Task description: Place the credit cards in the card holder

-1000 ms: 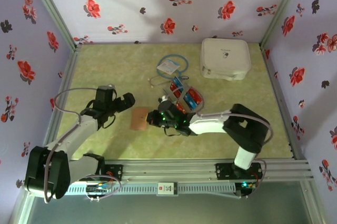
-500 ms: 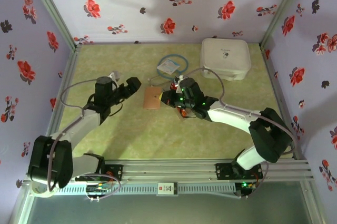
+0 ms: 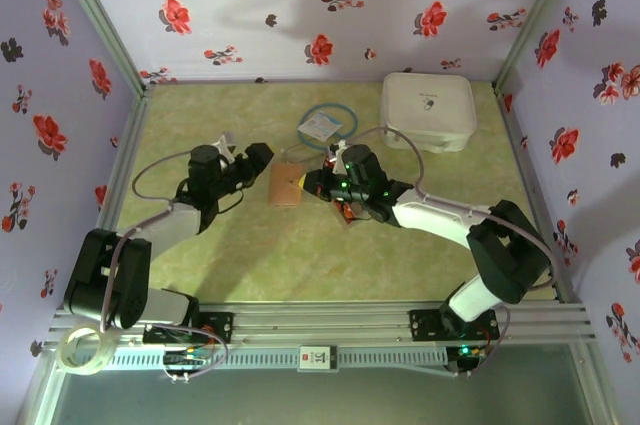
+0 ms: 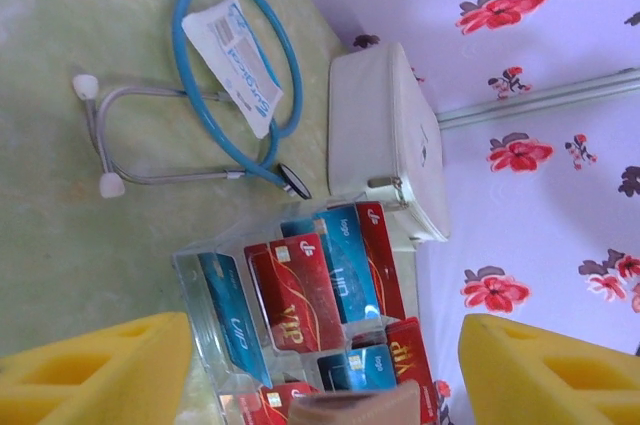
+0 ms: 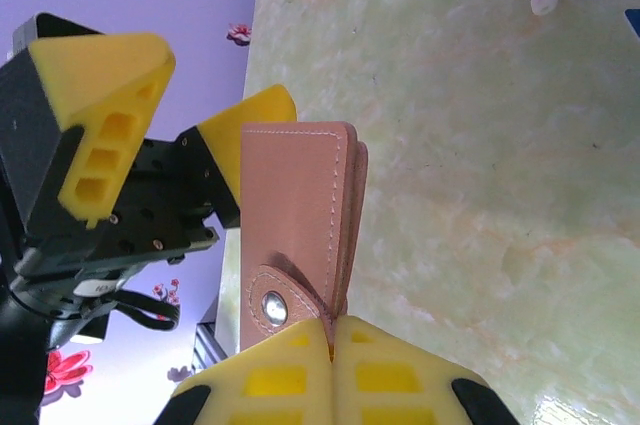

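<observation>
Status: no card is in yet. The credit cards [image 4: 310, 285], red and blue, stand in a clear rack [image 4: 200, 265] near the middle of the bench [image 3: 200, 275], between the white case [image 4: 385, 135] at the far right corner and the arms. We count none out of the rack.

The card holder [image 5: 295, 215] is lifted off the bench at mid-width, just left of the rack. The right gripper [image 5: 332, 330] has its jaws closed tight on the snap-tab end. The holder looks folded shut, its sleeves not exposed.

The left gripper [image 3: 258, 157] sits at the holder's free end with its jaws apart and no grip on it. We judge this a hand-over or a two-handed opening in preparation.

Left to do: open the holder, pick each card, slot it in.

Writing: "VIP" reads on several red and blue cards, and a small "logo" on some. Print on the white tag [image 4: 240, 45] inside the stethoscope [image 4: 235, 145] loop reads "Surgical".
</observation>
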Motion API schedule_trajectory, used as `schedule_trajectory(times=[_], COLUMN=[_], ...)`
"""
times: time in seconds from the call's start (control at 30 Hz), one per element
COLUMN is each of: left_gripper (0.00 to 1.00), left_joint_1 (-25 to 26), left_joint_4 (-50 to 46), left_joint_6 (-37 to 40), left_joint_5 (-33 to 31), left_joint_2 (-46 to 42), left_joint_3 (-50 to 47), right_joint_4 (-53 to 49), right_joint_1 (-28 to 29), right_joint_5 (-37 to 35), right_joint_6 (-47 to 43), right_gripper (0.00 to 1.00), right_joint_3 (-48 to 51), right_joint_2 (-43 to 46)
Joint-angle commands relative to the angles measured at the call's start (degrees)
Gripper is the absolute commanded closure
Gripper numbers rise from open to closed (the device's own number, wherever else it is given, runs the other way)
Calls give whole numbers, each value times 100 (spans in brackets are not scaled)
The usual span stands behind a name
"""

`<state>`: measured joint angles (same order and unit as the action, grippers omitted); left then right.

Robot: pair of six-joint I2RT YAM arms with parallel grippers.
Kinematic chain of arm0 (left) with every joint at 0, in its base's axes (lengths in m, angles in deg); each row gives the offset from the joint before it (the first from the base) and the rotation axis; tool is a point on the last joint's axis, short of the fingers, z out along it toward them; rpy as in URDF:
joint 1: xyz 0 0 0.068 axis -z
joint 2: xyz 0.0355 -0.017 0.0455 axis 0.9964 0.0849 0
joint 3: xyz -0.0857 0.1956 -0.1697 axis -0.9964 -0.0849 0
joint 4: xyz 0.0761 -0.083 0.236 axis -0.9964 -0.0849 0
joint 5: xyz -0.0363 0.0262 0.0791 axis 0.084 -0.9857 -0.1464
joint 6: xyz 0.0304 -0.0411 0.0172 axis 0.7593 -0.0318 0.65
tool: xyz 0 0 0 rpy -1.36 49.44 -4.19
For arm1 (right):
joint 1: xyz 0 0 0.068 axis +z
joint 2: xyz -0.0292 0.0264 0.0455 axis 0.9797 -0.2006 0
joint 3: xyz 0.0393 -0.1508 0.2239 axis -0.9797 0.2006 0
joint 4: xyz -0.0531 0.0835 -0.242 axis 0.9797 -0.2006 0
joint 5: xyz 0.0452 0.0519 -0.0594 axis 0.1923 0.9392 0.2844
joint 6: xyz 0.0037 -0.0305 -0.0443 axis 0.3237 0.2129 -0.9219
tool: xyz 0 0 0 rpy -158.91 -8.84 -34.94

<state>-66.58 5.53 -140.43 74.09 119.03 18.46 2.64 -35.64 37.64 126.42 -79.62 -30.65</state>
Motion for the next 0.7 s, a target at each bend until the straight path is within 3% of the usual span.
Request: schedule_trajectory(times=[0.0, 0.4, 0.5, 0.67], left_gripper=[30, 42, 49, 70], left_joint_1=[121, 232, 255, 299], left_joint_4=[316, 735, 814, 1088], left_joint_6=[-56, -121, -132, -190], left_joint_5=[142, 144, 144, 183], left_joint_2=[10, 54, 108, 248], left_joint_3=[-177, -473, -473, -490], right_joint_4=[426, 970, 998, 1002], right_joint_1=[-86, -103, -97, -95], right_joint_5=[154, 400, 419, 413], right_joint_6=[135, 447, 466, 491], right_gripper=[100, 100, 100, 100], right_joint_3=[-152, -104, -83, -48], right_joint_2=[-86, -493, -521, -523])
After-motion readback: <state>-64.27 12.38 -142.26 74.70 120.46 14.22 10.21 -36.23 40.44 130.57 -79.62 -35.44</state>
